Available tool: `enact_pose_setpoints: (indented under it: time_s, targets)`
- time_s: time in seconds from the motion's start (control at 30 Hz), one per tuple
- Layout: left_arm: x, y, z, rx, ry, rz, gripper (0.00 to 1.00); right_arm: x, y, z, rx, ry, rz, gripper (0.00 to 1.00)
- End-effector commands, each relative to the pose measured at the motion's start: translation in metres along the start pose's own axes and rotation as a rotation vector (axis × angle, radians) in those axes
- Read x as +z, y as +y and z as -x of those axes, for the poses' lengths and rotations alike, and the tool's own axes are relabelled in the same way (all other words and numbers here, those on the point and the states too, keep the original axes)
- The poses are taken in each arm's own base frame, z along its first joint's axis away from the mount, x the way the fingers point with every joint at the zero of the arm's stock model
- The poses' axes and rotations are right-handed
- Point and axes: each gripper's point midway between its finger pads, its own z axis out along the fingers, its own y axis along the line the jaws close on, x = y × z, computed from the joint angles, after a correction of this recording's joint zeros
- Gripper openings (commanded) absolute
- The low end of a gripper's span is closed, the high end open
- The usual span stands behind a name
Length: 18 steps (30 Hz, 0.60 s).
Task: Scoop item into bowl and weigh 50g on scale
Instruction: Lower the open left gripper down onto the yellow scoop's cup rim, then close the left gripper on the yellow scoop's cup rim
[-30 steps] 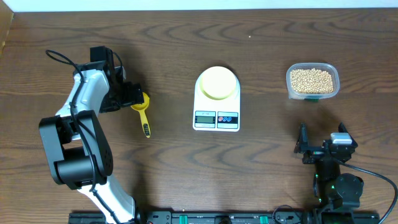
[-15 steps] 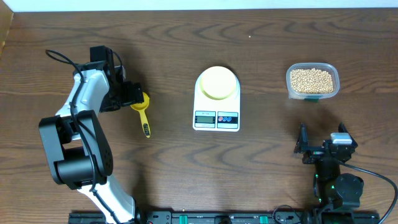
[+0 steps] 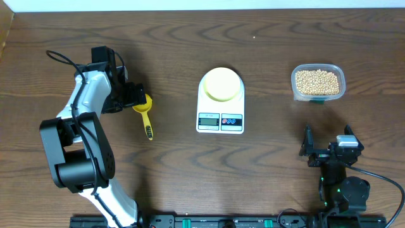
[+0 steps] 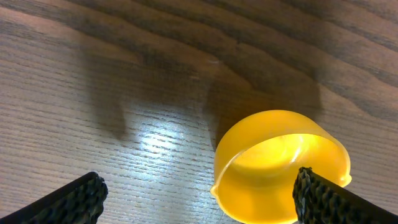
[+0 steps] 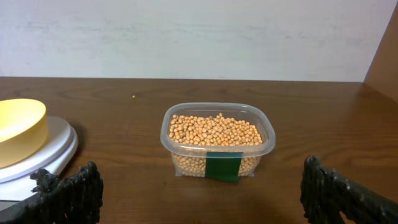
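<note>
The beans [image 3: 317, 81] fill a clear tub [image 3: 318, 97] at the right back. The pale yellow bowl [image 3: 221, 83] stands empty on the white scale [image 3: 220, 121] at the table's middle. A bright yellow scoop [image 3: 146, 114] lies to the left, cup end toward my left gripper [image 3: 135, 98]. In the left wrist view that gripper [image 4: 199, 202] is open, and the scoop's cup [image 4: 280, 168] sits between its fingers, close to the right one. My right gripper [image 5: 202, 199] is open and empty, short of the tub [image 5: 186, 163] of beans [image 5: 214, 130]. The bowl [image 5: 22, 130] and scale [image 5: 46, 155] show at the left in the right wrist view.
The dark wooden table [image 3: 266, 177] ends at a pale wall along the back. The right arm's base [image 3: 342, 190] sits near the front edge, and the left arm [image 3: 79, 139] bends along the left side.
</note>
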Motion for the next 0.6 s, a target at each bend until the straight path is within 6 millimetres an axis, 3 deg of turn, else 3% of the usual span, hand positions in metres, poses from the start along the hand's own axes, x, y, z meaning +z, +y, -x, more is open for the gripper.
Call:
enact_pose_setpoints:
  time_s: [0.0,0.57]
  targets:
    - [0.0061,0.005,-0.0034,0.002,0.017,0.015,0.98,-0.0003,-0.0015,-0.0005,0.013,0.0,-0.006,0.99]
    - [0.0062,0.0048,0.0011,0.003,-0.001,0.014,0.98,-0.0003,-0.0015,-0.0004,0.013,0.0,-0.006,0.99]
